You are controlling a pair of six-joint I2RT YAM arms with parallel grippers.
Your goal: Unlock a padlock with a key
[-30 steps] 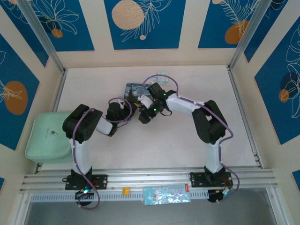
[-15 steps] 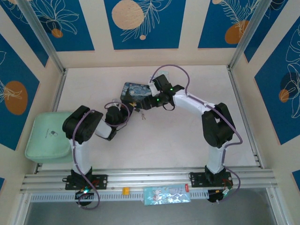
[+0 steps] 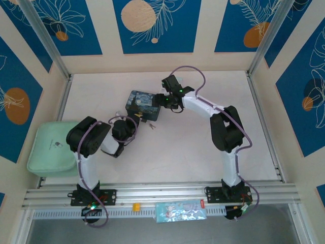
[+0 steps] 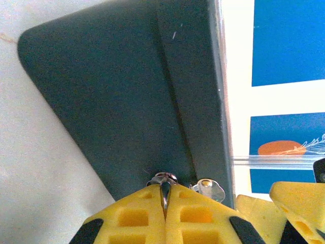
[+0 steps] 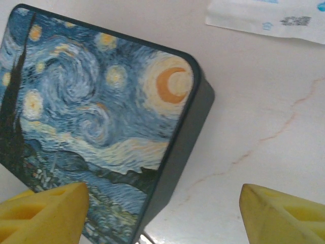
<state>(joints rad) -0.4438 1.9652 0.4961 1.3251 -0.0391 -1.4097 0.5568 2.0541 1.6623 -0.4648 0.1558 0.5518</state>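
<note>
White table (image 3: 193,147), closed starry-night tin (image 5: 91,112), left tool (image 4: 165,203) pinching key (image 4: 165,187), right tool (image 5: 162,195) open over tin

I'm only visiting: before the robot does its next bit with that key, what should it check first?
1. Left jaws shut on key: ok.
2. Right jaws open: ok.
3. Right jaws over tin's corner: ok.
4. Tin flat on table: ok.
5. Padlock spotted: cannot tell.
6. Key lined up with keyhole: cannot tell.
</note>
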